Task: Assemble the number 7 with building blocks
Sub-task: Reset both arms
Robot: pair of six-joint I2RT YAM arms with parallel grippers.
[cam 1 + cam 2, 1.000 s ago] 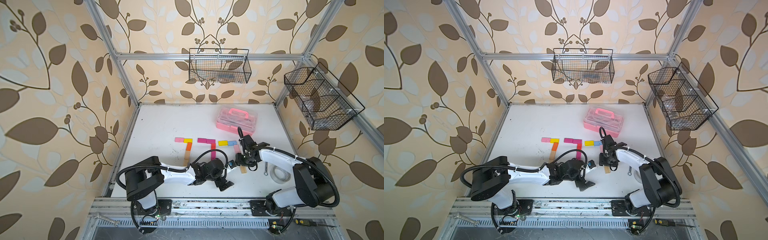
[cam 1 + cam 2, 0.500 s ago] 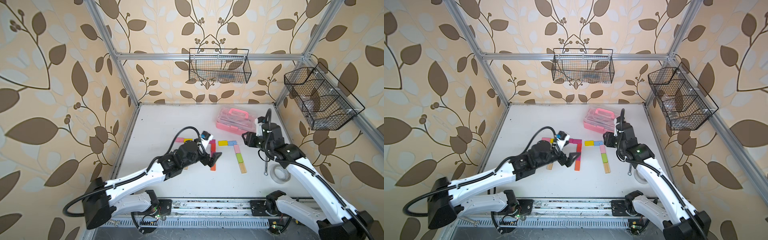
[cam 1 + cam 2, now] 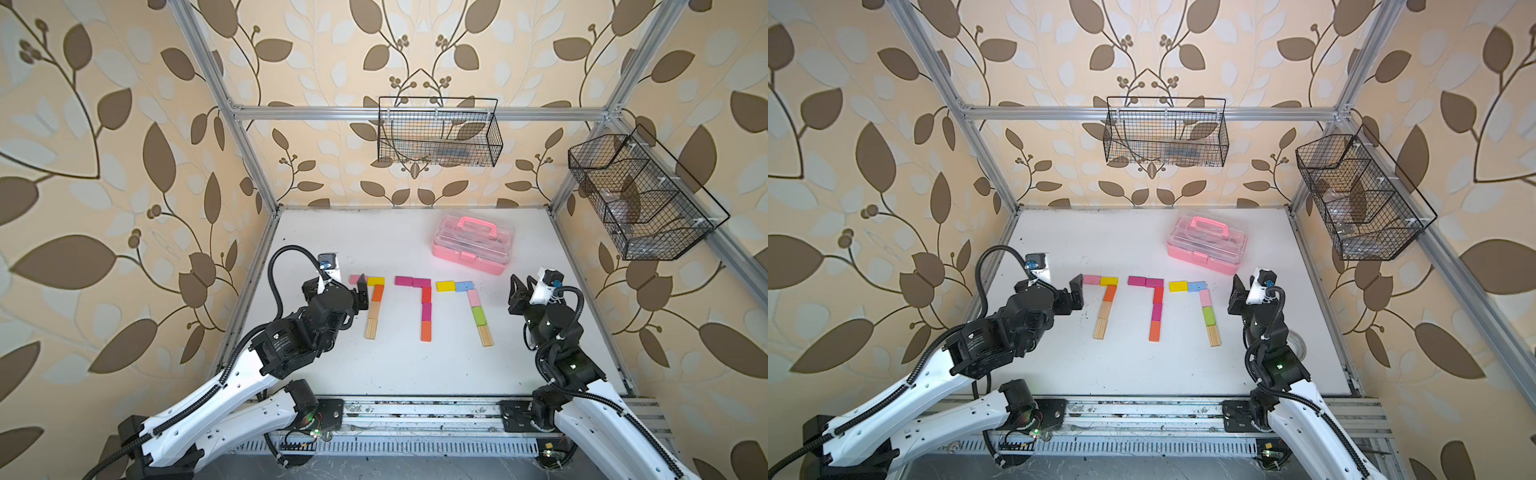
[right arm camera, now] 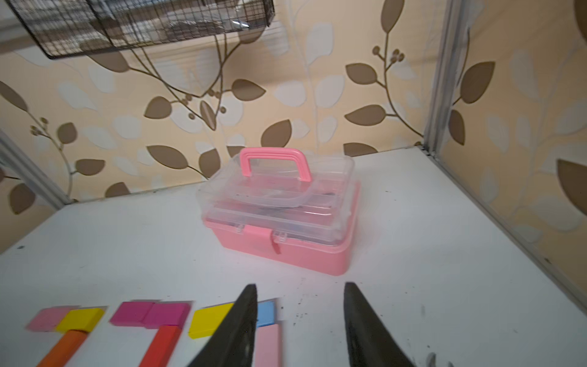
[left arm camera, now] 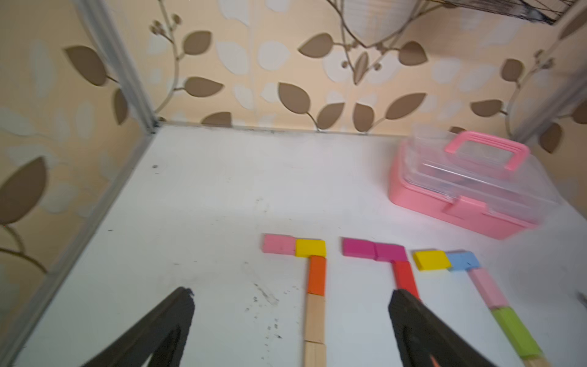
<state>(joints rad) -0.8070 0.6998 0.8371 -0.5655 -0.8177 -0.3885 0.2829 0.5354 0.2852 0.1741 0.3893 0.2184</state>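
While three number 7 figures point(image 3: 426, 307) of building blocks point(image 3: 478, 316) are lying side by side on the table point(image 3: 374, 365), we are recording both grippers as hanging clear. Left gripper point(image 5: 292, 294) is gaping wide, empty, nr the leftmost figure. Right gripper point(image 4: 300, 286) is standing parted, gripping nothing, nr the rightmost. Pink case point(image 3: 473, 249) is sitting behind, apart.

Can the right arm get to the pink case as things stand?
Probably yes: the right gripper is empty, jaws apart, facing the pink case, with only bare table between them.
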